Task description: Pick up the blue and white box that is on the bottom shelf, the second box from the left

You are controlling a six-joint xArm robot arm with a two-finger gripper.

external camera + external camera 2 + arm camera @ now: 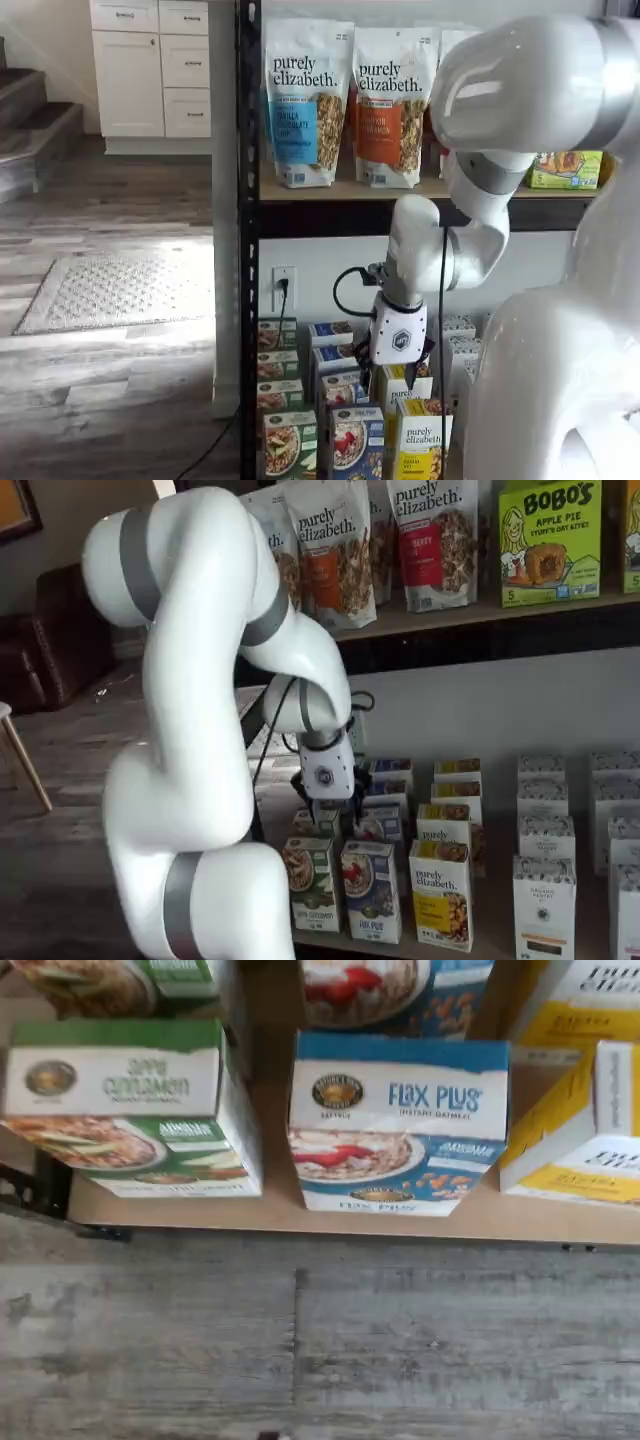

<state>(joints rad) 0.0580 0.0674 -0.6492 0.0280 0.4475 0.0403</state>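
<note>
The approach is in hand; nothing has been picked up yet. The blue box (398, 1120) stands upright at the front edge of the bottom shelf (280, 1215), marked "Flax Plus", with a green box (130, 1105) just beside it at 9 o'clock and a yellow box (590, 1125) near it at 3 o'clock. More blue cartons stand in a row behind it. In both shelf views the front blue box (356, 440) (371, 890) stands free, touched by nothing.

The gripper (326, 805) hangs from the arm over the floor, in front of the front blue box and well clear of its top. In a shelf view its white body (398, 340) shows plainly, and its black fingers can be made out only as short dark tips; no box is between them. The pictures themselves do not settle the gap, but the jaws stand spread wide.

The next move calls, by this reading, for bringing the gripper in toward the shelf and down until the fingers straddle the top of the front blue box, squared to its narrow sides. The gaps to the neighbours look slim, so a finger could nudge the green or yellow box if the descent is off centre.
</note>
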